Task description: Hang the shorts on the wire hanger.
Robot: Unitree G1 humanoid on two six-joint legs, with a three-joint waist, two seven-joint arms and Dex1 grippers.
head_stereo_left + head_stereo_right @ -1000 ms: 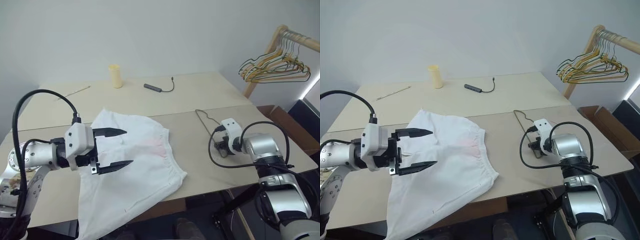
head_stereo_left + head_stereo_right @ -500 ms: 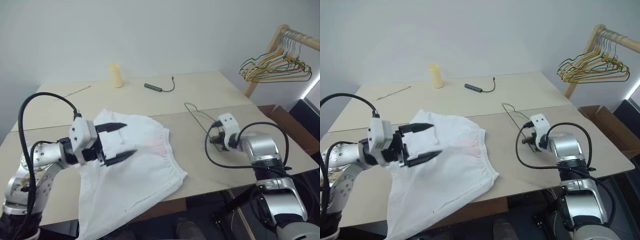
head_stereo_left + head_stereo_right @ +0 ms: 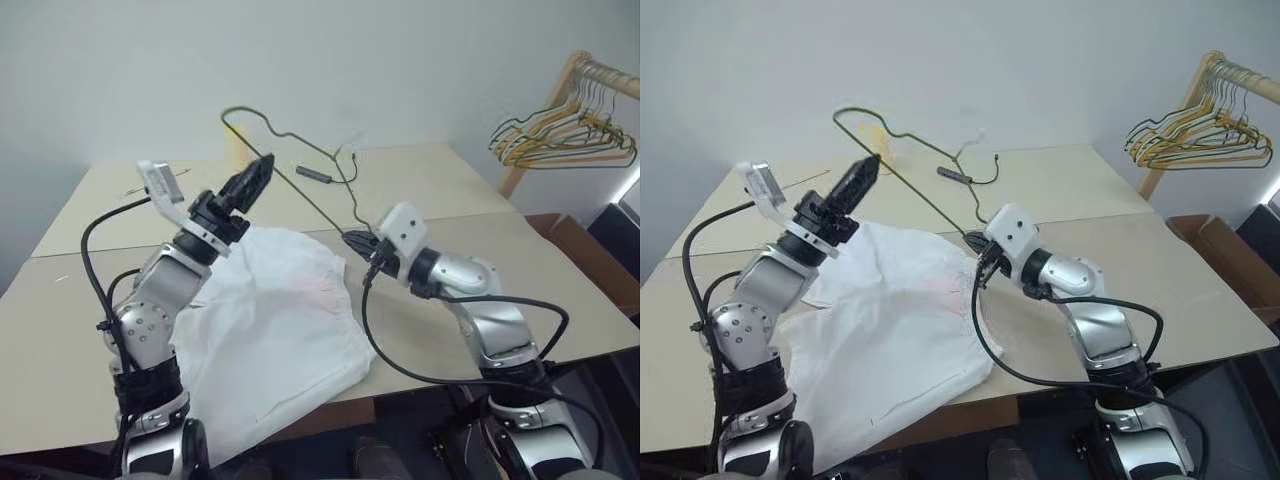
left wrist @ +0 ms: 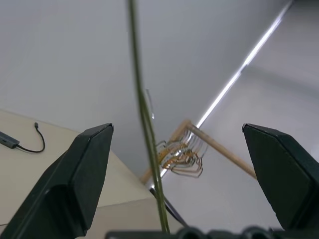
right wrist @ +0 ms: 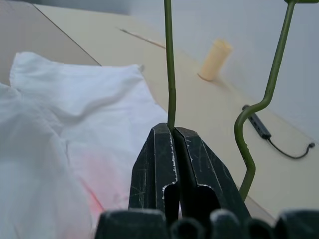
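Above the beige table point(image 3: 470, 230), the right gripper point(image 3: 357, 240) has its two black fingers pressed together on the thin wire hanger point(image 3: 300, 185), and it holds the hanger up in the air, tilted, with the curled end toward the wall. The left gripper point(image 3: 855, 178) is raised beside the hanger's upper part; its fingers point(image 4: 75, 174) stand wide apart with the wire passing between them, and they hold nothing. Under both arms the white shorts point(image 3: 270, 330) lie spread on the table, with a faint pink mark, one part hanging over the near edge.
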